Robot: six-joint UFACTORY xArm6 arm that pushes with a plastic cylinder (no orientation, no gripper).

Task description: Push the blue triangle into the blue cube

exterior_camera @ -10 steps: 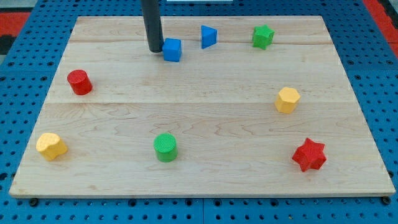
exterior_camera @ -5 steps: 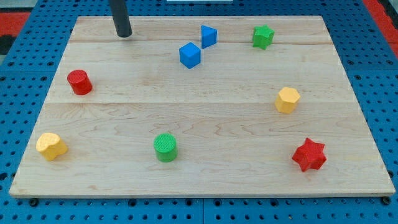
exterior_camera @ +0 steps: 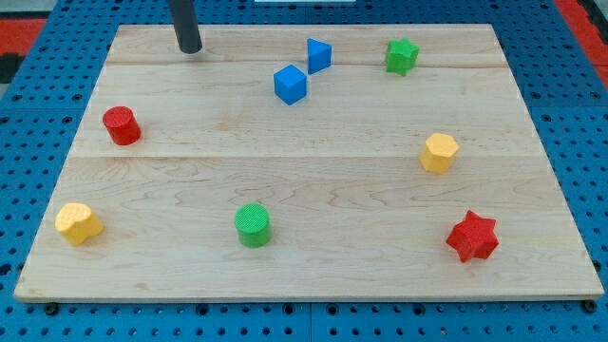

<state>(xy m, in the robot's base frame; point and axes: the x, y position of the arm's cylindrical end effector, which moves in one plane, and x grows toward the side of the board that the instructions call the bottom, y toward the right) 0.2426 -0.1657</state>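
The blue triangle [exterior_camera: 318, 55] stands near the board's top edge, right of centre. The blue cube [exterior_camera: 291, 84] sits just below and to its left, with a small gap between them. My tip [exterior_camera: 190, 49] rests on the board near the top left, well to the left of both blue blocks and touching neither.
A green star [exterior_camera: 402, 55] lies right of the triangle. A red cylinder [exterior_camera: 122, 125] is at the left, a yellow block [exterior_camera: 78, 222] at the bottom left, a green cylinder [exterior_camera: 253, 225] at bottom centre, a yellow block [exterior_camera: 439, 152] at the right, a red star [exterior_camera: 472, 237] at the bottom right.
The blue cube has slid right and slightly down, closer to the triangle. My tip has moved away from the cube to the top left and now holds still.
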